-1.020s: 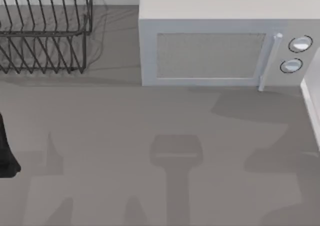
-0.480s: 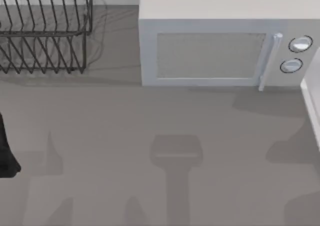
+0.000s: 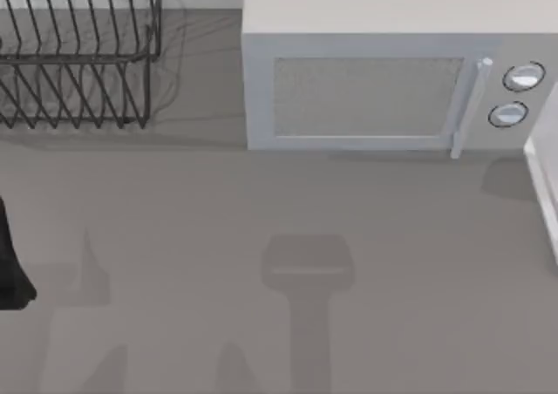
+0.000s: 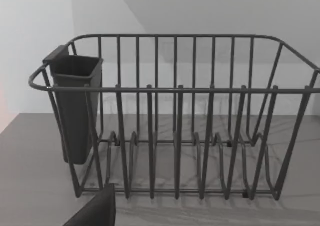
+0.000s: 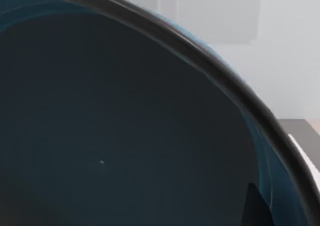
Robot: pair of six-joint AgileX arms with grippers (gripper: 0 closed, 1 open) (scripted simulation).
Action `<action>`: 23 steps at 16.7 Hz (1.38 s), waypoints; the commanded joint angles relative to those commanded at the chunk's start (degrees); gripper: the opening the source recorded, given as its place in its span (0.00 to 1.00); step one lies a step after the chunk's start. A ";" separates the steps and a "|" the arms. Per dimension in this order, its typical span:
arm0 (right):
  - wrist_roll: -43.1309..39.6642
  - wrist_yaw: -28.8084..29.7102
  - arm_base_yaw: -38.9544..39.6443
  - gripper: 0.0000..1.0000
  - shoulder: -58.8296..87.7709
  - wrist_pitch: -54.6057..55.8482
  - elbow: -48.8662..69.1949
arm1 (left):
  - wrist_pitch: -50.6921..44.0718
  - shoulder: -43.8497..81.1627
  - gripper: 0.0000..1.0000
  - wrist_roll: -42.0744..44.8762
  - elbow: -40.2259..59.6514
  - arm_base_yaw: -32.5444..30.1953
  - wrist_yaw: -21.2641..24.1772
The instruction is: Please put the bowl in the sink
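The bowl (image 5: 125,136) sits right up against the right wrist camera, showing a deep blue inside and a dark rim (image 5: 225,81). One dark finger (image 5: 256,208) of my right gripper lies against the bowl's wall, so the gripper is shut on the bowl. Only the right arm's faint shadow (image 3: 510,178) falls on the table at the far right. A white raised edge (image 3: 545,185) at the table's right border looks like the sink's rim; its basin is out of view. My left arm (image 3: 10,263) is parked at the table's left edge.
A white microwave (image 3: 375,89) with its door shut stands at the back centre-right. A dark wire dish rack (image 4: 175,116) with a cutlery cup (image 4: 75,106) stands at the back left, in front of my left wrist. Bare grey tabletop (image 3: 261,202) lies between them.
The right arm's shadow on the table has slid to the right and shrunk towards the right edge. The left arm, rack and microwave have not moved.
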 joint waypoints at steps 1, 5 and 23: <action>0.00 0.08 0.07 0.00 2.21 2.46 -0.44 | 0.00 0.00 1.00 0.00 0.00 0.00 0.00; 0.03 0.23 0.21 0.00 5.83 6.30 -1.20 | 0.00 0.00 1.00 0.00 0.00 0.00 0.00; 0.03 0.23 0.21 1.00 5.83 6.30 -1.20 | 0.00 0.00 1.00 0.00 0.00 0.00 0.00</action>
